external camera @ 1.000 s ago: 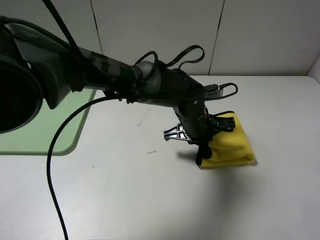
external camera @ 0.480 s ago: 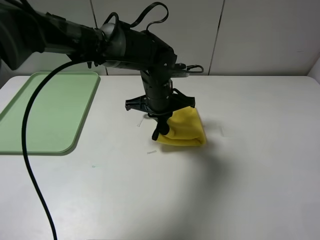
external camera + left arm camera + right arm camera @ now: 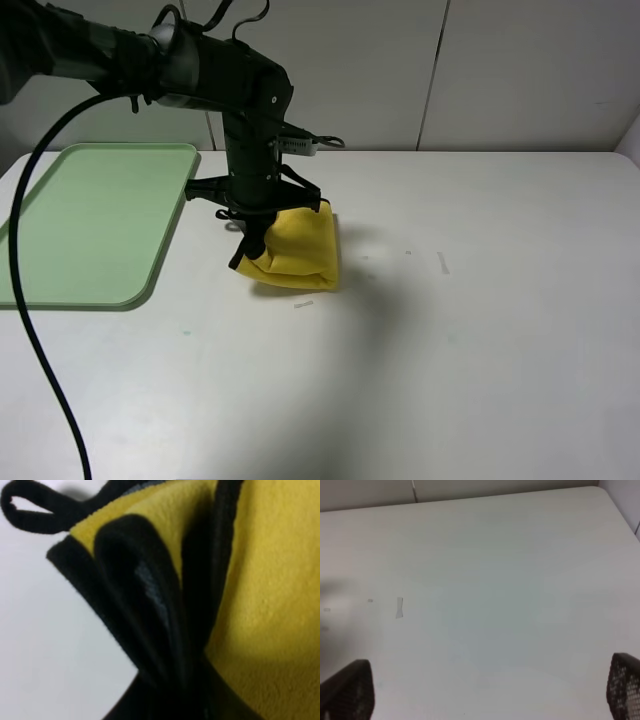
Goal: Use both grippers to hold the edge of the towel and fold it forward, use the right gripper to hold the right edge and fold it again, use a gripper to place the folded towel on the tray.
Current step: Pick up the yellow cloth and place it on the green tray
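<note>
Currently, item one: left gripper (image 3: 252, 240), jaws clamped on the stacked black edge of the towel (image 3: 150, 610). Seen from the left wrist, several layers of binding run down between the jaws, yellow plush beside them, the black corner loop (image 3: 30, 510) sticking out past the bundle.

Item two: towel (image 3: 296, 248), folded into a compact yellow bundle that hangs from the fingers, its free end drooping away from them. Whether its lowest fold brushes the table (image 3: 450, 350) cannot be told.

Change noted: over the last second the left arm has carried the bundle across the table from well right of centre to a spot close to the tray (image 3: 95, 225). Grip unchanged throughout; bundle has kept its folded shape.

Item three: tray, pale green, beyond the fingers on their outer side, near but not yet under the towel.

Item four: right gripper (image 3: 485, 690), fingers spread wide with nothing but bare table between them, well apart from the towel; absent from the high view.

Reading: both folds appear done; the placing step is under way, and what remains is probably a short further carry over the tray rim, then a release.
</note>
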Controlling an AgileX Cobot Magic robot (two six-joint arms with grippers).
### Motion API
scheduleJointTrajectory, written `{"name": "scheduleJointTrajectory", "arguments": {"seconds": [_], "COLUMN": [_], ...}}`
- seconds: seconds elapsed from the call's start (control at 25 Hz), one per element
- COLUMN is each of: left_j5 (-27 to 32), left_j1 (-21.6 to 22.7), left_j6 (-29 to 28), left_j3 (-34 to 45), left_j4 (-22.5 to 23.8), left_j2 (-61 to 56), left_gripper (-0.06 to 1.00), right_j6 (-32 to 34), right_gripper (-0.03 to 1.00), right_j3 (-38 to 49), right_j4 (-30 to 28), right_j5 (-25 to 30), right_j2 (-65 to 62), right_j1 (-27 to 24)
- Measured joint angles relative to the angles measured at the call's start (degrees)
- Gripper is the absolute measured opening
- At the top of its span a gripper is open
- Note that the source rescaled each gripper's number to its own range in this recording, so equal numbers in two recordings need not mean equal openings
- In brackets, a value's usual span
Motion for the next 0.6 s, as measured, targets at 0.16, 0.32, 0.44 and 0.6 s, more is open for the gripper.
{"name": "scheduleJointTrajectory", "arguments": {"seconds": [0.16, 0.32, 0.44, 0.6], "left_j5": [0.63, 2.18, 3.18, 4.25], "left_j1": [3.15, 7.17, 10.19, 14.19], "left_j6": [1.26, 2.21, 3.34, 5.15], "left_j3": [0.00, 0.00, 0.00, 0.00], "left_j4": [0.00, 0.00, 0.12, 0.11], "left_j2": [-0.03, -0.03, -0.03, -0.03], "left_gripper": [0.10, 0.10, 0.10, 0.10], "right_j6": [0.00, 0.00, 0.00, 0.00], "right_gripper": [1.00, 1.00, 1.00, 1.00], "right_j3": [0.00, 0.00, 0.00, 0.00], "right_j4": [0.00, 0.00, 0.00, 0.00], "right_j5": [0.00, 0.00, 0.00, 0.00], "right_j2": [0.00, 0.00, 0.00, 0.00], "right_j1": [0.00, 0.00, 0.00, 0.00]}}
